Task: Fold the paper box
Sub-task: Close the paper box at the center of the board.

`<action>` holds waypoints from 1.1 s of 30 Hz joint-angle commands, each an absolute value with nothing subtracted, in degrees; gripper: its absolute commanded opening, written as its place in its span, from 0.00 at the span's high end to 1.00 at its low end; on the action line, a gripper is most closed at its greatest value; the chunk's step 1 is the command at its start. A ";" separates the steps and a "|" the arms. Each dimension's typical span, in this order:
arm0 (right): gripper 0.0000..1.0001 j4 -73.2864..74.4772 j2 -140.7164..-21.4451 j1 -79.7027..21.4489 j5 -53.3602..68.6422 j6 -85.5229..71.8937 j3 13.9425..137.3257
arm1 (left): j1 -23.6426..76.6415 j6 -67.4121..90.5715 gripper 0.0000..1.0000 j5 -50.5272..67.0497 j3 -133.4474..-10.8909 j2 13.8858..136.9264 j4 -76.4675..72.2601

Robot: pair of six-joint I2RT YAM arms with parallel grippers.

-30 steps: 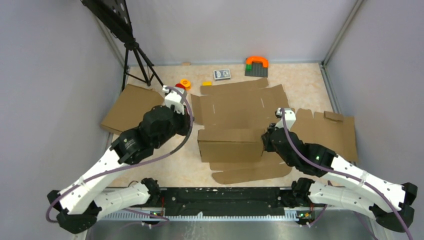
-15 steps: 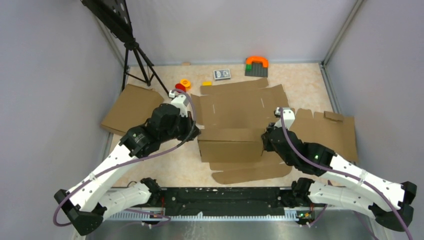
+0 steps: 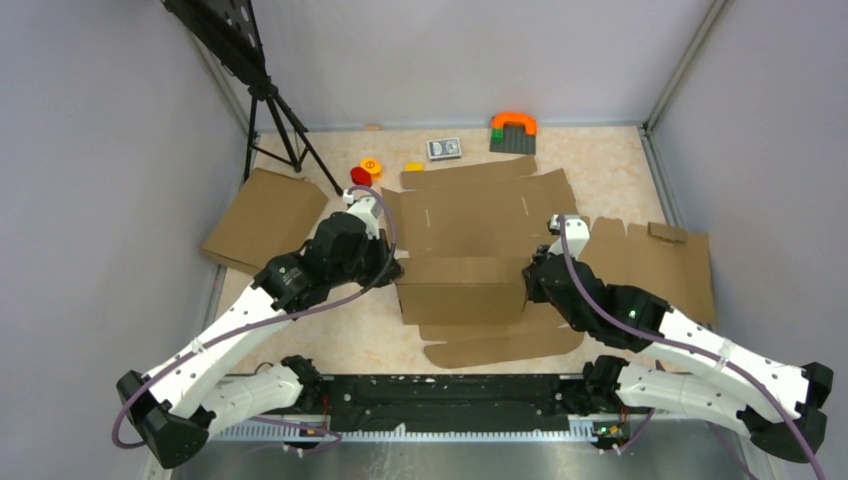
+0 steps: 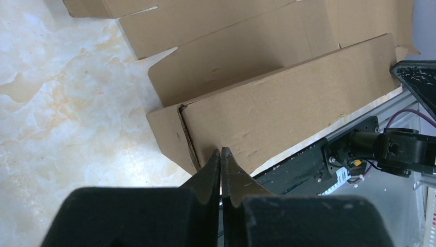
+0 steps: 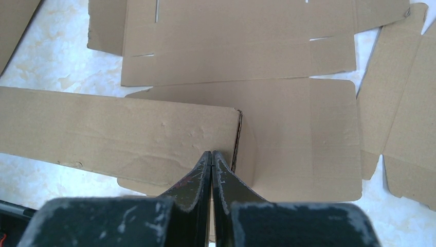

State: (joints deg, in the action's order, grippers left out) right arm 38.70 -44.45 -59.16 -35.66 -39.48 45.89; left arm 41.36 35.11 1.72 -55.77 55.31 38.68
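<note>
The paper box [image 3: 470,215] is a brown die-cut sheet lying mid-table, its near panel [image 3: 462,290] folded up into a standing wall with flaps flat in front. My left gripper [image 3: 393,268] is shut and empty at the wall's left end. In the left wrist view its tips [image 4: 221,152] meet the panel [image 4: 288,103] just right of the corner crease. My right gripper [image 3: 530,280] is shut and empty at the wall's right end. In the right wrist view its tips [image 5: 211,153] press the panel [image 5: 128,134] beside its right edge.
A plain cardboard slab [image 3: 262,215] lies at the left and another cut cardboard sheet [image 3: 660,265] at the right. A tripod [image 3: 275,110] stands back left. Red and orange discs [image 3: 361,175], a card deck [image 3: 444,148] and an orange-green toy [image 3: 513,132] sit along the back.
My left arm has moved down, bringing its shut gripper lower at the raised wall's left end. The right arm has stayed put.
</note>
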 commanded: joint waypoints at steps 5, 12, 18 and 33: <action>1.00 42.10 -46.41 -59.33 -32.87 -38.81 46.06 | 41.05 34.64 1.00 -2.22 -60.58 55.45 44.27; 1.00 41.77 -46.45 -59.37 -32.42 -38.76 45.67 | 41.05 35.73 1.00 -0.27 -58.38 54.27 43.60; 1.00 41.49 -46.28 -59.36 -32.08 -38.74 45.28 | 40.87 38.74 1.00 4.09 -49.74 53.99 38.80; 1.00 41.68 -45.81 -59.38 -31.93 -38.40 45.05 | 40.79 39.48 1.00 4.08 -51.22 55.17 40.68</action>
State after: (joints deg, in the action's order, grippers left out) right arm 38.22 -44.80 -59.11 -35.33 -38.59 45.91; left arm 40.71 37.87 2.33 -56.58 54.48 42.50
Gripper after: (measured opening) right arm 0.002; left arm 0.001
